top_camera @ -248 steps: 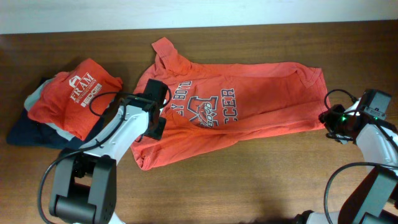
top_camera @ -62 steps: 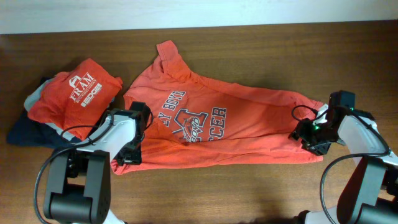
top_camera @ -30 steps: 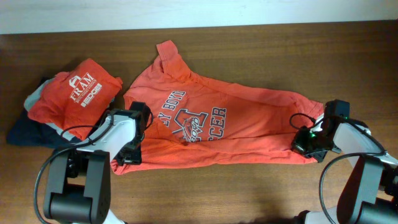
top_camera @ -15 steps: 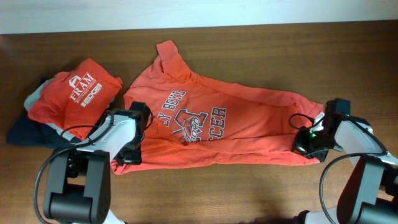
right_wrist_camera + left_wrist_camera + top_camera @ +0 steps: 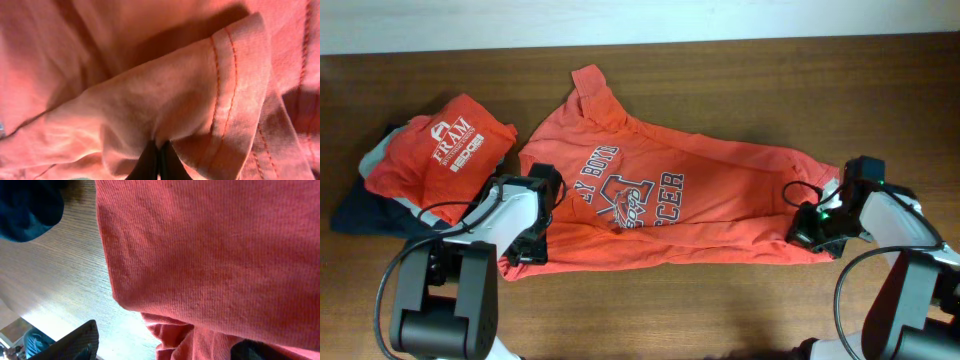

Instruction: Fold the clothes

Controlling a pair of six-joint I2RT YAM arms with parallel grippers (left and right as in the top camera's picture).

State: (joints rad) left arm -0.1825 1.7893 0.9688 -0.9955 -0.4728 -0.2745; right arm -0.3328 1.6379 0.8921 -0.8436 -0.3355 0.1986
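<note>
Now the right gripper (image 5: pixel 812 228), pinching the shirt (image 5: pixel 660 200) near the right edge, has clearly shifted. Meanwhile the left gripper (image 5: pixel 525 252) sits spread, so the fold looks unfinished.

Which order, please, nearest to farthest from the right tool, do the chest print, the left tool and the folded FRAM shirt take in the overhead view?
From the right tool:
1. Chest print, middle of the orange T-shirt.
2. Left tool, at its left edge.
3. Folded FRAM shirt, far left.
</note>
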